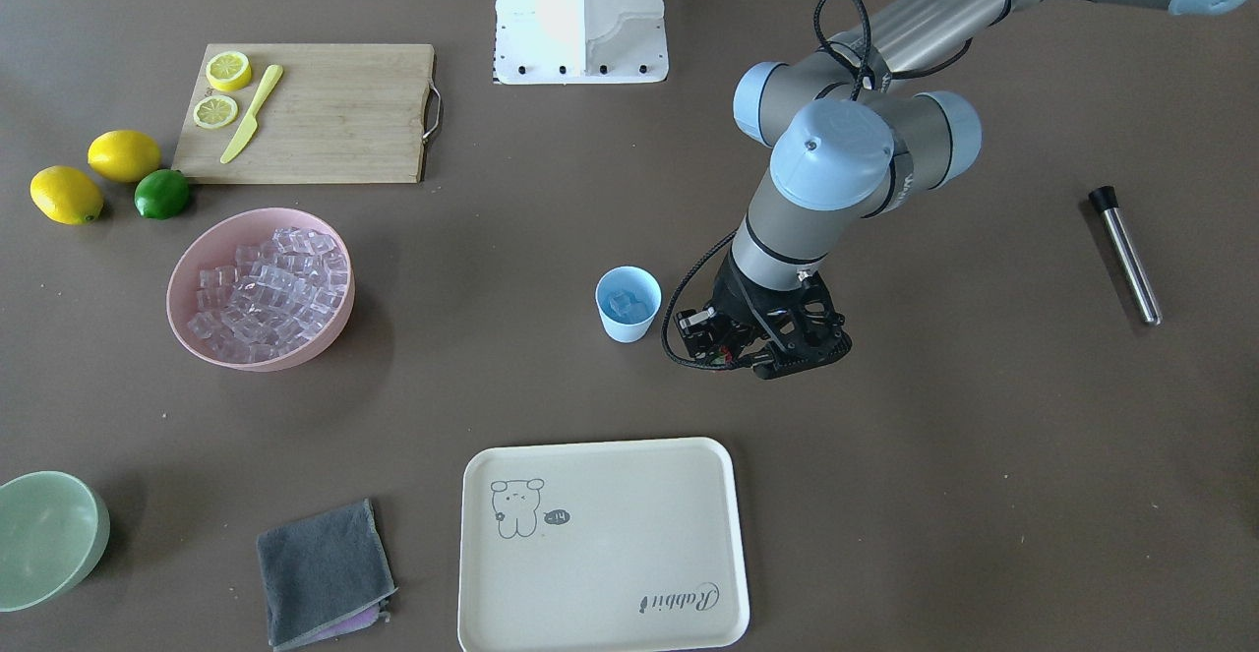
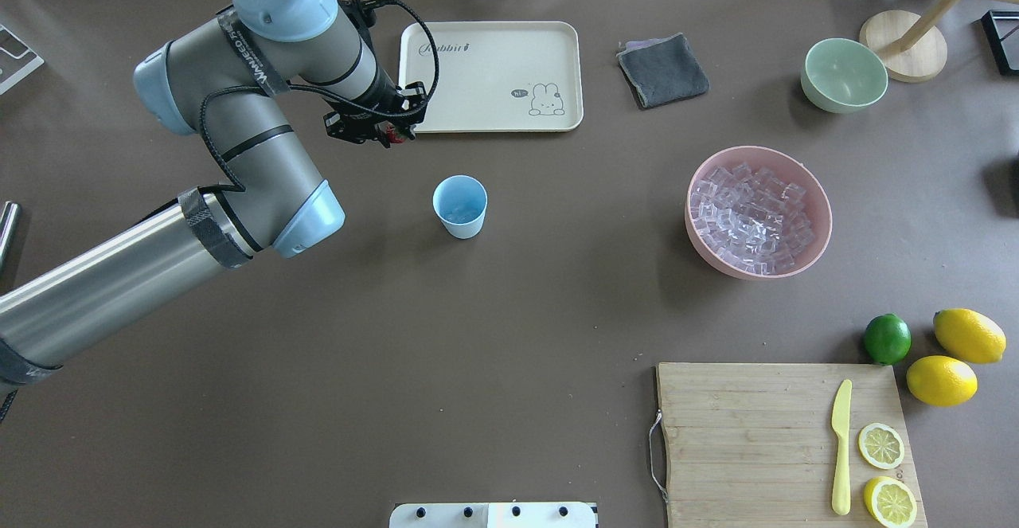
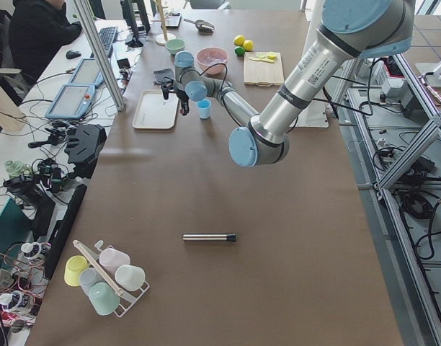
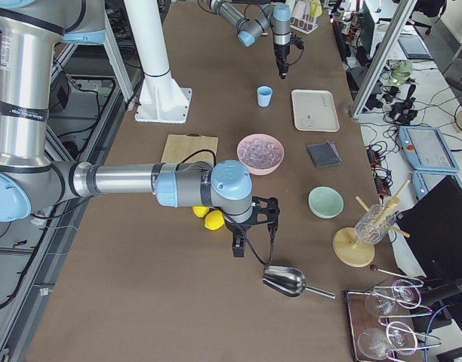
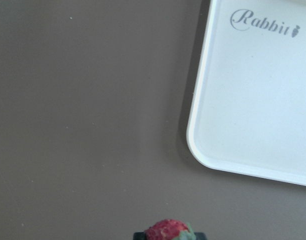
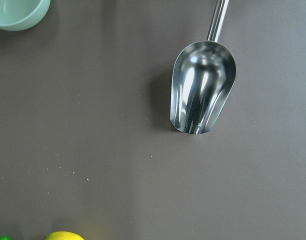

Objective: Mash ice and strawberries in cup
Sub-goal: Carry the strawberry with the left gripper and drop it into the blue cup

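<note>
The light-blue cup (image 2: pixel 459 205) stands upright mid-table with a few clear ice cubes (image 1: pixel 626 306) in it. More ice (image 2: pixel 756 209) fills the pink bowl (image 2: pixel 704 253) to its right. My left gripper (image 2: pixel 390 134) is shut on the small red strawberry (image 5: pixel 167 231). It hangs over bare table between the cup and the corner of the cream tray (image 2: pixel 478 82), apart from the cup. My right gripper (image 4: pixel 252 243) shows only in the exterior right view, above the table near the lemons. It is open.
A metal muddler (image 1: pixel 1126 254) lies far on my left. A metal scoop (image 6: pixel 203 92) lies under the right wrist. A grey cloth (image 2: pixel 663 70), a pale green bowl (image 2: pixel 844 74), a cutting board (image 2: pixel 756 432) with lemon slices and a knife, a lime (image 2: pixel 887 338) and lemons sit at my right.
</note>
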`<action>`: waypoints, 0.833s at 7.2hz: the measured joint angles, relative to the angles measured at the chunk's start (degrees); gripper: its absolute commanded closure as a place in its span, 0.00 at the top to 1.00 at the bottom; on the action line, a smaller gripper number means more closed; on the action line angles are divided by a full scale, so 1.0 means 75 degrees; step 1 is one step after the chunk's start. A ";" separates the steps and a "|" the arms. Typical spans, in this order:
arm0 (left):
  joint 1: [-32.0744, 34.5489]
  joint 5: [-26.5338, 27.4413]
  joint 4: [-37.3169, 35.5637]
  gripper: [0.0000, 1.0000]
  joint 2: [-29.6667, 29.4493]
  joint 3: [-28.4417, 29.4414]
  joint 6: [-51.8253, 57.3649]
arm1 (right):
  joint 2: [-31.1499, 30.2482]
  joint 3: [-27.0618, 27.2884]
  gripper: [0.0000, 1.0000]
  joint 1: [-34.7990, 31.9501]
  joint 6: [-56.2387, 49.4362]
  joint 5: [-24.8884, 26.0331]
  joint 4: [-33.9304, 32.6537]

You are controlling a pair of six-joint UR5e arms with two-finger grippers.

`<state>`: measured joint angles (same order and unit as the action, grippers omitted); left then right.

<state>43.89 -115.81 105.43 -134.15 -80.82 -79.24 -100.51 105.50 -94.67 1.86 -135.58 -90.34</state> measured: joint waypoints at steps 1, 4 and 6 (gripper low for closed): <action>-0.0163 0.0136 -0.0012 0.23 -0.0081 -0.0056 -0.0268 | 0.0001 0.0017 1.00 0.0017 0.0020 0.0005 0.0006; -0.0697 0.0518 -0.0267 0.23 -0.0159 -0.0574 -0.1055 | -0.0004 0.0020 1.00 0.0025 -0.0021 0.0007 0.0010; -0.1176 0.0990 -0.0769 0.46 -0.0149 -0.1006 -0.1218 | -0.0005 0.0027 1.00 0.0025 -0.0034 0.0007 0.0010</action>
<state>35.07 -108.38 99.66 -135.27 -88.36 -88.37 -100.55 105.70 -94.48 1.60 -135.53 -90.26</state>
